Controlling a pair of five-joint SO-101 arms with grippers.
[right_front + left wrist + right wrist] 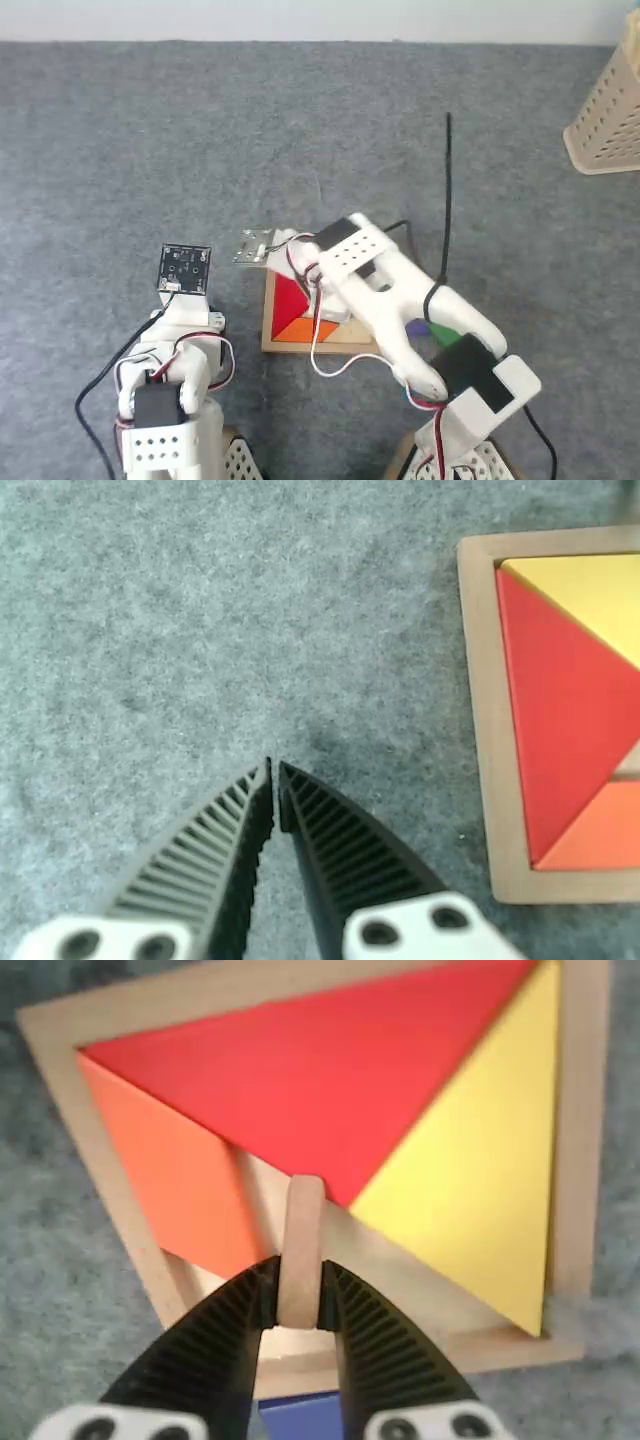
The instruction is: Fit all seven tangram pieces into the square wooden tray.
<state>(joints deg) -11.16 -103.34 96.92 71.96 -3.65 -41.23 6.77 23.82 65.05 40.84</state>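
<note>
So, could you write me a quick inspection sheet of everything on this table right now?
Surface: grey felt-like mat.
Job's things: wooden tray holds red piece, yellow piece and orange piece; blue piece and green piece lie outside it.
Clutter: nothing seen.
Grippers: left pincer shut on nothing, over the mat; right pincer shut on a pale wooden piece over the tray.
Cables: black cable across the mat; white wire by the tray.
Surroundings: beige perforated holder at the far corner.

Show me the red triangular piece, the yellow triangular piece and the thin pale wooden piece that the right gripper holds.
red triangular piece (320,1080): right wrist view, middle of its face.
yellow triangular piece (480,1170): right wrist view, middle of its face.
thin pale wooden piece (301,1230): right wrist view, its narrow edge.
</note>
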